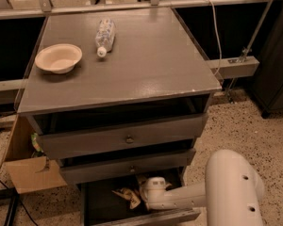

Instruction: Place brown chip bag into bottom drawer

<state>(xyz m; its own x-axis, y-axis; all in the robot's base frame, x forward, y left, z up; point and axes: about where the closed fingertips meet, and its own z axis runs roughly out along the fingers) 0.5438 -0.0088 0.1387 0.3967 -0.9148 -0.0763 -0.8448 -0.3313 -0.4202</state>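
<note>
The bottom drawer (99, 206) is pulled open below the two knobbed drawers; its inside is dark. The brown chip bag (128, 195) lies crumpled inside it, brown and cream-yellow. My white arm (231, 187) reaches in from the lower right. My gripper (142, 192) is inside the drawer right beside the bag, its fingers hidden behind the white wrist housing (155, 192) and the drawer above.
A cream bowl (58, 57) and a clear plastic bottle (105, 36) lie on the grey cabinet top (146, 65). The two upper drawers (127, 138) stand slightly open. A cardboard box (28, 171) sits on the floor at the left. A cable hangs at the right.
</note>
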